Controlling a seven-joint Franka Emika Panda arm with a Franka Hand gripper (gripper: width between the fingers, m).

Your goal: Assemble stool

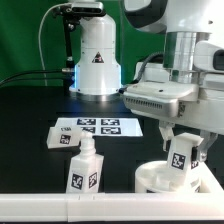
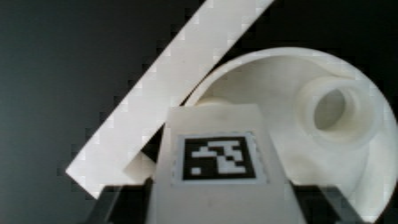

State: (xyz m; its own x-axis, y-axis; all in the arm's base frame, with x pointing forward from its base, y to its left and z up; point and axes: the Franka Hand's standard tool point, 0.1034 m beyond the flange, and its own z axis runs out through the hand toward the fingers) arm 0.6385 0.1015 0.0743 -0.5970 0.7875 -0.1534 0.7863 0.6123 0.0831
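Observation:
My gripper [image 1: 180, 148] is shut on a white stool leg [image 1: 180, 157] with a square tag and holds it upright in the round white seat [image 1: 160, 180] at the exterior view's lower right. In the wrist view the leg [image 2: 221, 150] sits between my dark fingers [image 2: 135, 200], with my gripper [image 2: 222, 205] closed on its sides. The seat [image 2: 294, 75] lies behind it with a round socket [image 2: 338, 106] showing. A second leg [image 1: 83, 171] stands upright at the front. A third [image 1: 62, 137] lies flat to its left.
The marker board [image 1: 101, 127] lies mid-table. The long white corner rail [image 1: 90, 205] runs along the front edge and crosses the wrist view [image 2: 178, 90] beside the seat. The arm's base [image 1: 95, 60] stands at the back.

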